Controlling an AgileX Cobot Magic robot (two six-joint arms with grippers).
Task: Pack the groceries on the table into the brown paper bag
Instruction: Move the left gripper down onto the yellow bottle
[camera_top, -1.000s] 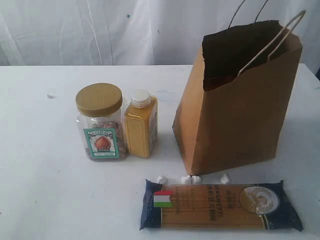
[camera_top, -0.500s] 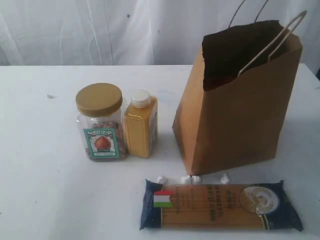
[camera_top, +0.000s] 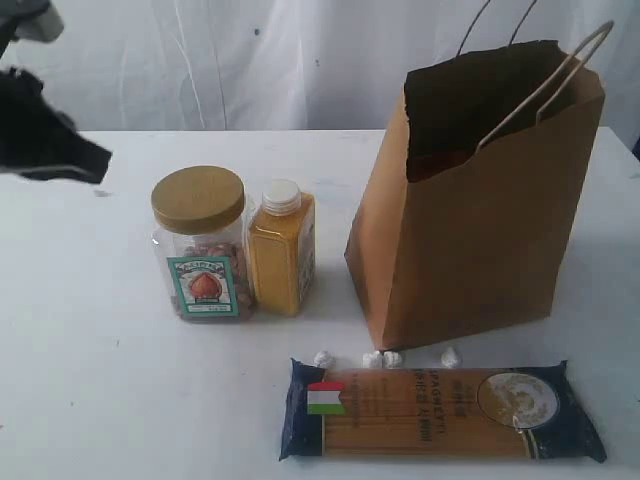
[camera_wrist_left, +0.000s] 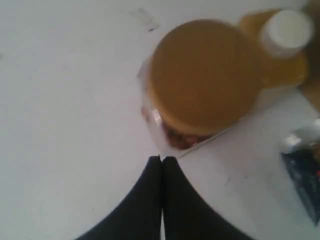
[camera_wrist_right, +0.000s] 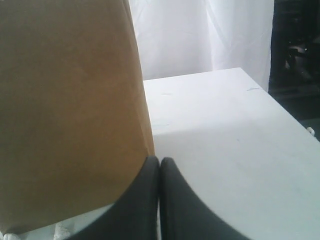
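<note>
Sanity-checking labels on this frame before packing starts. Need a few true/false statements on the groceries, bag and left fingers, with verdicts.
1. The jar stands upright beside the yellow bottle. True.
2. The spaghetti packet is inside the brown paper bag. False: it lies flat on the table in front of the bag.
3. The left gripper has its fingers shut, holding nothing. True.
4. The yellow bottle is missing its cap. False: a white cap is on it.
5. The brown paper bag lies on its side. False: it stands upright, mouth open.
</note>
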